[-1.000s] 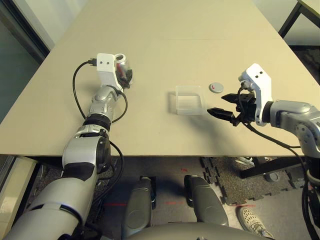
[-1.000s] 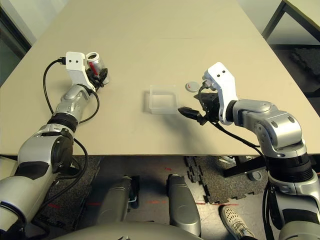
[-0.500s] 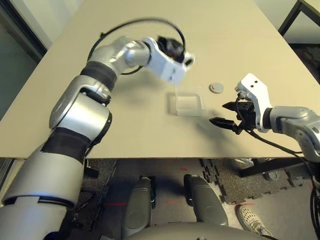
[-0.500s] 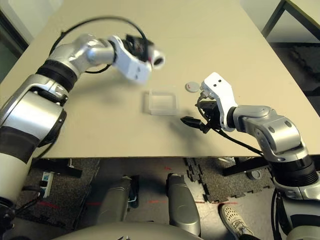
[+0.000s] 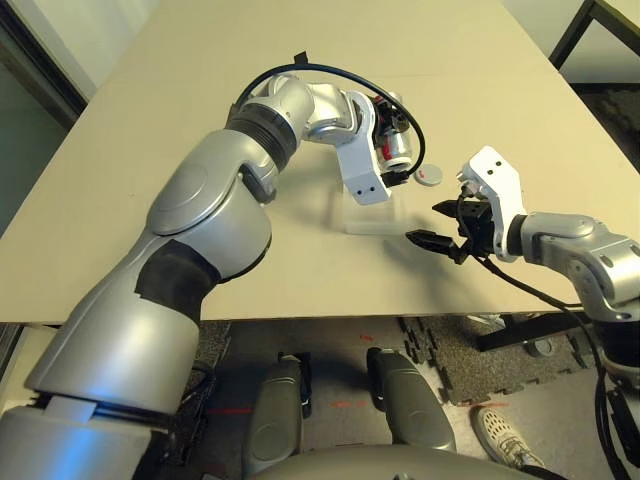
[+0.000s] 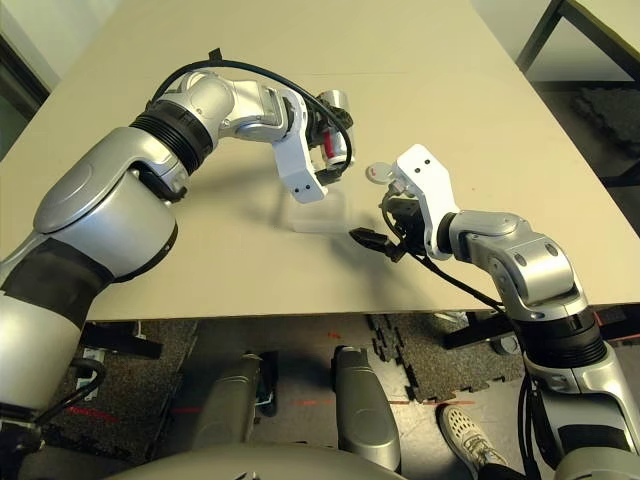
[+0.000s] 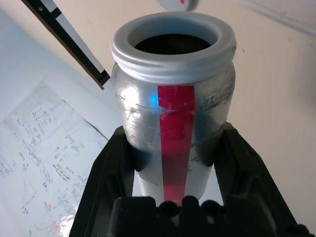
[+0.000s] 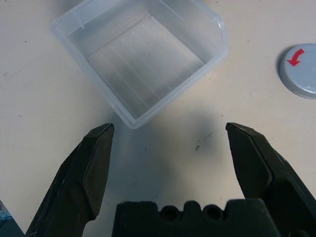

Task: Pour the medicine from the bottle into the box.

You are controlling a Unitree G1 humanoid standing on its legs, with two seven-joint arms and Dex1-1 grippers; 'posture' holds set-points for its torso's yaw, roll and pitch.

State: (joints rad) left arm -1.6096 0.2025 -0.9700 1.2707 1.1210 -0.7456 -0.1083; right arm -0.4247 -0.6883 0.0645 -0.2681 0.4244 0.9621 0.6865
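Now the left gripper [image 7: 170, 153], pinching the uncapped bottle [image 7: 173, 113], would do best to bring the mouth right over the box [image 8: 143, 64] before tipping further, slowly. Held above the desk [image 5: 300, 290] near the box, the bottle has its long axis slanted, mouth toward the robot; the right gripper [image 8: 170, 126] is spread.

From my remote station, I take this for a robotics lab: a wide beige table [image 5: 290, 250], silver jointed robot arms [image 5: 200, 195] with black cables, dark speckled interlocking floor mats [image 6: 460, 365], and a white sheet covered in handwriting [image 7: 44, 163].
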